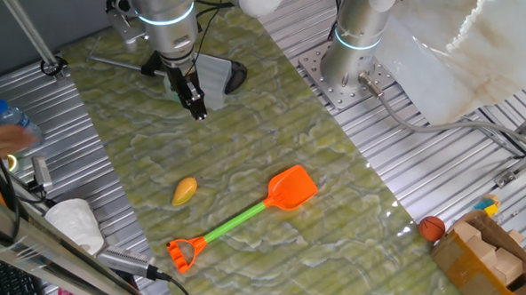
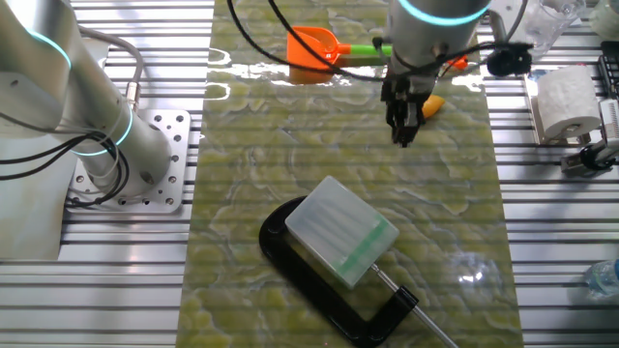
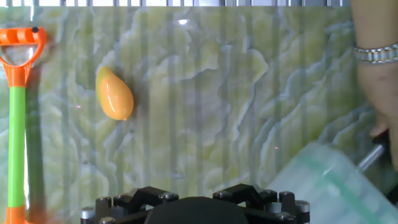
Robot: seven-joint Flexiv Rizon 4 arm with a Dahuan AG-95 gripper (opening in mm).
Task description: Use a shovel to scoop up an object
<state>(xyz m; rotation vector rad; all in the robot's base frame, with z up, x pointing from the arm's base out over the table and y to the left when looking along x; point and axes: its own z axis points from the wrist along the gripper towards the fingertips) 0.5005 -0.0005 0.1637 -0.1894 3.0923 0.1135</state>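
Observation:
The shovel lies flat on the green mat, with its orange blade (image 1: 291,188), green shaft (image 1: 235,222) and orange D end (image 1: 186,253). The object (image 1: 185,190), a small yellow-orange oval, lies on the mat left of the blade, apart from it. My gripper (image 1: 198,108) hangs above the mat well behind both, fingers close together and empty. In the other fixed view the gripper (image 2: 404,130) partly hides the object (image 2: 434,104), and the blade (image 2: 311,48) lies beyond. The hand view shows the object (image 3: 114,94) and the shovel's shaft (image 3: 17,143) at the left; my fingertips do not show there.
A translucent box (image 2: 343,232) sits in a black clamp (image 2: 319,290) on the mat behind the gripper. A person's hand with a wristwatch (image 3: 376,74) is at the right of the hand view. An orange-brown ball (image 1: 432,227), a paper roll (image 1: 71,223) and a bottle (image 1: 13,123) lie off the mat.

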